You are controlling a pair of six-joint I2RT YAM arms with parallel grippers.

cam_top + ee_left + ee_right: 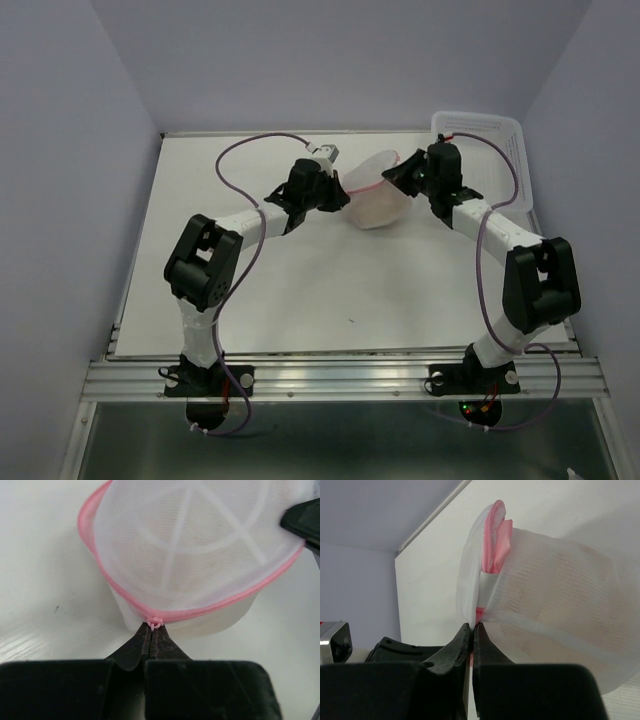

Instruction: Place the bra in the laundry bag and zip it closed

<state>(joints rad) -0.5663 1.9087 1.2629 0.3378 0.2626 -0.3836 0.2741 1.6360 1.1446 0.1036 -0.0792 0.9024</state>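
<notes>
Desk [300,300]: white, flat and smooth, with one tiny dark speck [350,320] near the front middle.
Room: pale purple walls [80,150] stand close on the left, the back and the right of the desk.
Rail [340,375]: a silver metal strip runs along the near edge, and both arms are bolted to it.
Basket [490,150]: white plastic with little holes, in the far right corner of the desk, behind the right arm.
Laundry bag [378,195]: a round white mesh pouch with a pink rim, at the far middle of the desk, between the two pincers.
Bra [200,575]: a soft peach shape inside the laundry bag, seen dimly through the mesh.
Left pincer [151,632]: pressed together on the small pink zip tab [155,623] at the bag's rim.
Right pincer [471,632]: squeezed tight on the edge of the laundry bag, just under its pink trim [497,535].
Zip: I cannot tell if it is closed all the way round.
</notes>
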